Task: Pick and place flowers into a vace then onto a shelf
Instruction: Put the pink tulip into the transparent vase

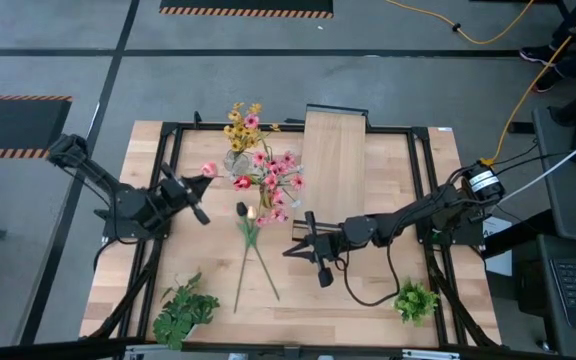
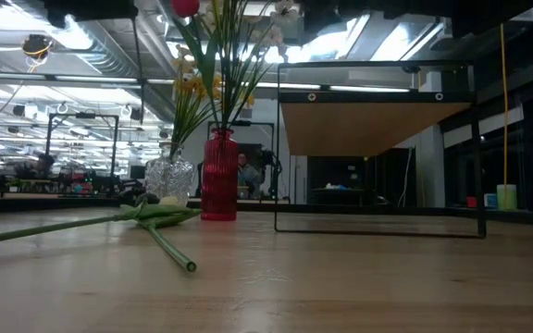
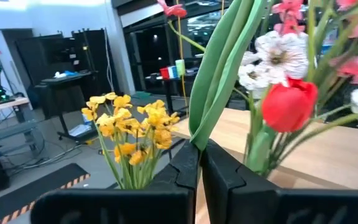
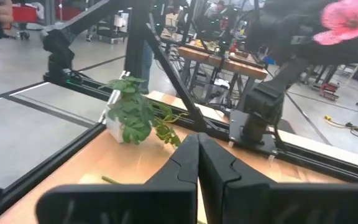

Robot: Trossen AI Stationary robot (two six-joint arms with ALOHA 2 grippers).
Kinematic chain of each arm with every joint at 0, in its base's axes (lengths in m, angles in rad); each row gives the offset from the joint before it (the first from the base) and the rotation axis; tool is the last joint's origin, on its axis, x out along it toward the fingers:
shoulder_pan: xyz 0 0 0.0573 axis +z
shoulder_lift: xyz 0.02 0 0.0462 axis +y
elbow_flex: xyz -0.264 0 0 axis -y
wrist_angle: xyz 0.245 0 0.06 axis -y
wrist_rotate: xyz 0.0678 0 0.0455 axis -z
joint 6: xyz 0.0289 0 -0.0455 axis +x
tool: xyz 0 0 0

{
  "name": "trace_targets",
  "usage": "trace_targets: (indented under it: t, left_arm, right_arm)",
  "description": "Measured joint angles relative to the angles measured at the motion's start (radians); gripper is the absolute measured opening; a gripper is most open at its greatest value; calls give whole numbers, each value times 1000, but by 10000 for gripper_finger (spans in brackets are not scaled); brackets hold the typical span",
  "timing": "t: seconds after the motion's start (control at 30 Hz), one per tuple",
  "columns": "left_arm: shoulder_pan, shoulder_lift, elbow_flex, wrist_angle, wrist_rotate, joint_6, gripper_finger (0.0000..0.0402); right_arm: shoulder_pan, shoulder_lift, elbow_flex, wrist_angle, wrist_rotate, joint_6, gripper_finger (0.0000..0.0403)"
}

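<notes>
My left gripper [image 1: 200, 187] hovers left of the two vases, shut on a pink tulip [image 1: 208, 170]. The clear glass vase [image 1: 236, 160] holds yellow daisies [image 3: 132, 127]. Beside it, a small red cylinder [image 2: 218, 176] holds pink blossom sprays [image 1: 276, 175] and a red bud [image 3: 289, 106]. Two more flowers [image 1: 253, 250] lie crossed on the tabletop, stems toward the near edge. The light-wood shelf [image 1: 333, 150] stands at the far edge. My right gripper [image 1: 288, 250] is shut, holds nothing, and hovers right of the lying stems. My left gripper pinches the tulip's green stem and leaves [image 3: 199, 134] between its two fingers. The stem runs on past the fingertips to the pink blossom [image 3: 176, 9]. The flower is lifted clear of the table, beside the flowers in the vases.
Bushy green bunches sit at the near left [image 1: 183, 310] and near right [image 1: 415, 300] corners. A dark frame rail [image 1: 288, 130] runs around the tabletop. Bare wood lies between the shelf and the right gripper and along the near edge. A person's legs [image 4: 138, 43] show beyond the table.
</notes>
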Motion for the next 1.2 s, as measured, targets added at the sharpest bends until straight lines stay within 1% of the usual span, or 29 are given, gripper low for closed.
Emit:
trace_targets:
  t: [0.1, 0.17, 0.23, 0.27, 0.37, 0.43, 0.5, 0.57, 0.8, 1.2]
  left_arm:
    - [77, -3, -6, 5, 37, -2, 4]
    - [132, -11, -22, 5, 54, -35, 4]
    - [180, -28, -46, 11, 94, -59, 3]
    - [203, -38, -58, 26, 131, -63, 4]
    - [269, -62, -104, 160, 256, -31, 4]
    - [308, -76, -136, 263, 302, 19, 4]
    - [341, -88, -162, 331, 319, 54, 3]
    - [367, -96, -182, 351, 341, 59, 4]
    - [440, -102, -190, 342, 409, 40, 3]
    - [537, -69, -190, 263, 436, -83, 4]
  right_arm:
    - [-10, 0, 0, -1, 2, 30, 5]
    - [-10, 0, 0, 0, 4, 51, 5]
    - [-8, 0, 0, 0, 3, 52, 5]
    - [-8, 0, 0, 0, 0, 52, 5]
    - [-8, 0, 0, 0, 0, 52, 5]
    - [-9, 0, 0, 1, 0, 52, 5]
    - [-9, 0, 0, 1, 0, 52, 5]
    - [-8, 0, 0, 1, 0, 52, 5]
    - [-8, 0, 0, 0, 0, 52, 5]
    - [-8, 0, 0, -1, 0, 52, 5]
